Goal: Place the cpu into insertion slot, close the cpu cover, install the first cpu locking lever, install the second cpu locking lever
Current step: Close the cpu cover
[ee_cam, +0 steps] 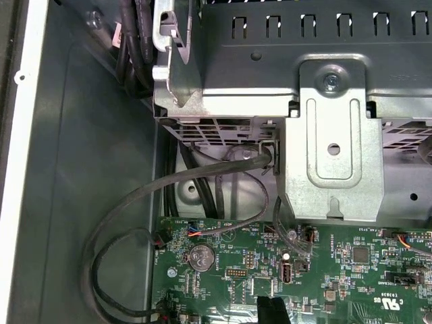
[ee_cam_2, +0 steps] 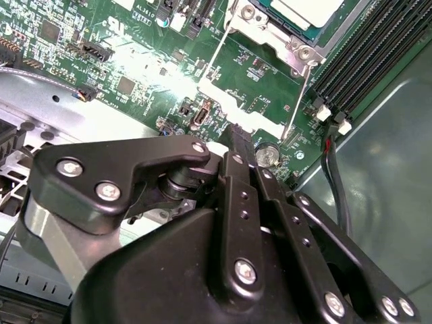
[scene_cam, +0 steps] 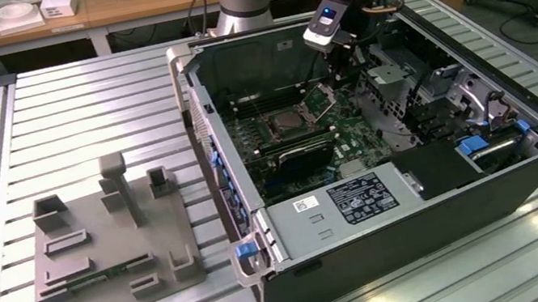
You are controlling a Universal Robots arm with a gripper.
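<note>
Hovering low in the frame of the second wrist view, the gripper (ee_cam_2: 234, 135) has its fingers pressed together on nothing. Farther off, at the top edge, the cpu (ee_cam_2: 307, 10) lies seated in the insertion slot (ee_cam_2: 266, 35); light, stiff, probably delicate underneath, best gripped by opposite edges.

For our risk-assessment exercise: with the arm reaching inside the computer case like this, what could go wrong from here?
1. The gripper hangs close to two thin locking levers that seem to stand loose beside the cpu. It might snag or bend one.
2. Black cables loop loosely nearby and could catch on the gripper as it moves.
</note>
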